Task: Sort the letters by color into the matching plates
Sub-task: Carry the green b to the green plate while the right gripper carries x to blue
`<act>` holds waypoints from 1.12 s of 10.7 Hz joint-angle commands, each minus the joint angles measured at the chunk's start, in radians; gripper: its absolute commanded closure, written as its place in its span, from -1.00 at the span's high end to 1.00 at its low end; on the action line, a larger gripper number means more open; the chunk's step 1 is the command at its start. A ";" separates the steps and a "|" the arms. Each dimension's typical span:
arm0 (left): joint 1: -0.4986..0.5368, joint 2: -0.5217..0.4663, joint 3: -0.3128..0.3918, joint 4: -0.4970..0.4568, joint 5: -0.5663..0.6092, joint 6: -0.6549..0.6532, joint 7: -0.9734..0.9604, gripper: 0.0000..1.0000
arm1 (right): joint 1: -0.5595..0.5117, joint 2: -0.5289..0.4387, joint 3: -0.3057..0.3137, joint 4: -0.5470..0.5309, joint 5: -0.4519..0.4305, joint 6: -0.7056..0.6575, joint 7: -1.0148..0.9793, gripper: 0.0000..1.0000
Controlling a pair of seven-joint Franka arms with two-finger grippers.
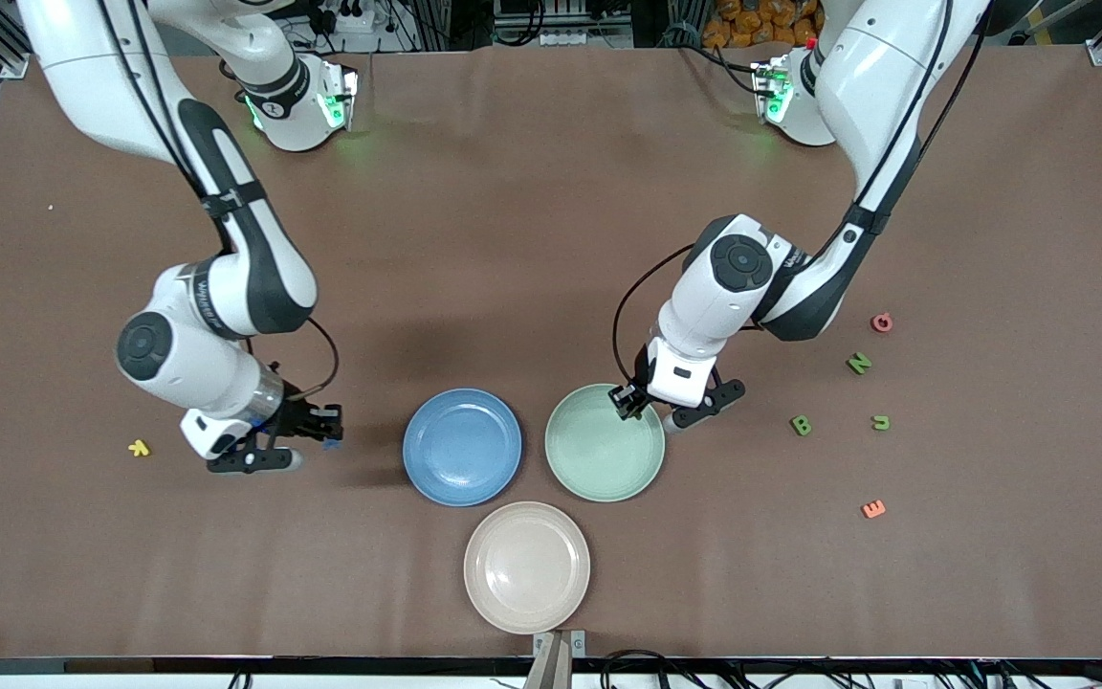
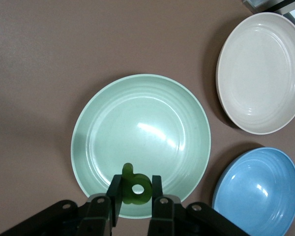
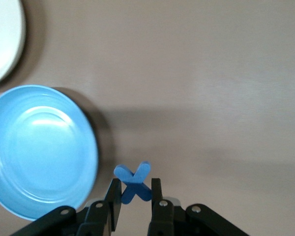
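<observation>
Two held letters barely register for you from the front; only the wrist views show them. Nearest the front camera lies the cream plate (image 1: 526, 566), bare. Your left gripper (image 2: 136, 195) pinches a green letter (image 2: 135, 186) over the green plate's (image 1: 605, 455) rim. Your right gripper (image 3: 132, 196) clamps a blue X (image 3: 133, 181) above bare table beside the blue plate (image 1: 462, 446). Three green letters (image 1: 858, 363) lie toward the left arm's end.

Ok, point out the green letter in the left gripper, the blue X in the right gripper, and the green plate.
green letter (image 2: 135, 187): left wrist view, its round loop.
blue X (image 3: 133, 180): right wrist view, where its strokes cross.
green plate (image 1: 599, 457): front view, bare floor.
</observation>
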 commanded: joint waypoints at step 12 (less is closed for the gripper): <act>-0.068 0.088 0.016 0.047 -0.012 0.003 -0.013 -1.00 | 0.222 0.233 0.001 0.222 0.017 0.094 0.259 0.99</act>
